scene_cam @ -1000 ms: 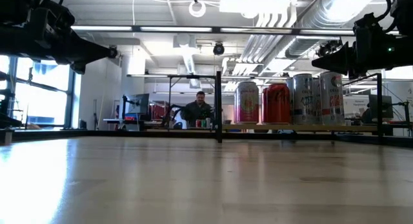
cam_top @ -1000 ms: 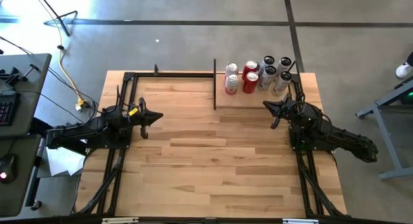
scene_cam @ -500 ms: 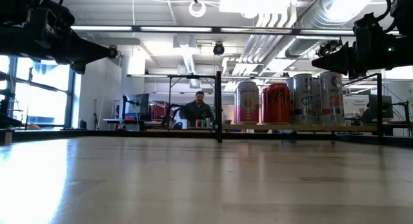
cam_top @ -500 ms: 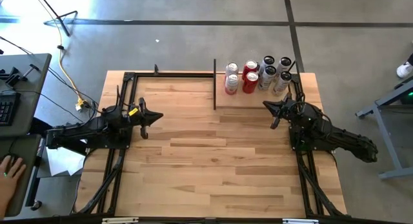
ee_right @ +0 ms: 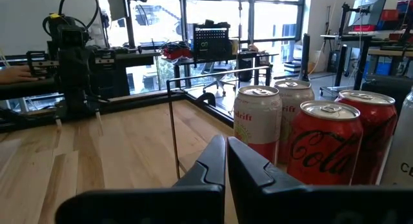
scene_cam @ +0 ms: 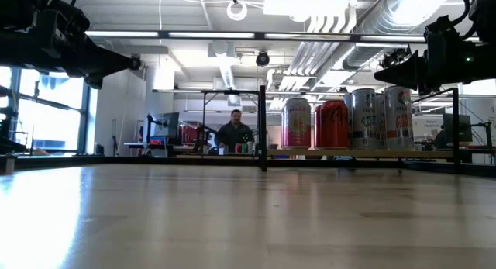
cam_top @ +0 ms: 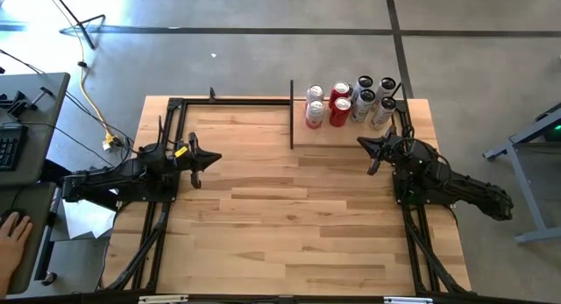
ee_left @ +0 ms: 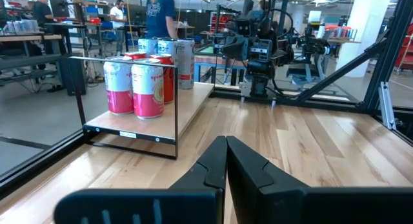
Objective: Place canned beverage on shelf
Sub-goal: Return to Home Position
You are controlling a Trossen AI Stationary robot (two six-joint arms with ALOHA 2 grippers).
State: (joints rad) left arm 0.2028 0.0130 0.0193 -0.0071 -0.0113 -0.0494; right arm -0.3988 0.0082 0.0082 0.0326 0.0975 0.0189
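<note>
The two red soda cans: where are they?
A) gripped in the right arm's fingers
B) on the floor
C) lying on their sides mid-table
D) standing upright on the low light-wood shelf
D: both red soda cans stand upright on the low light-wood shelf. The left gripper and right gripper hover with fingers shut on nothing.

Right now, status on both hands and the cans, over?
Left hand shut, empty, at table left side. Right hand shut, empty, beside the shelf. Eight cans upright on shelf, paired rows. Nothing seen blocking either hand.
</note>
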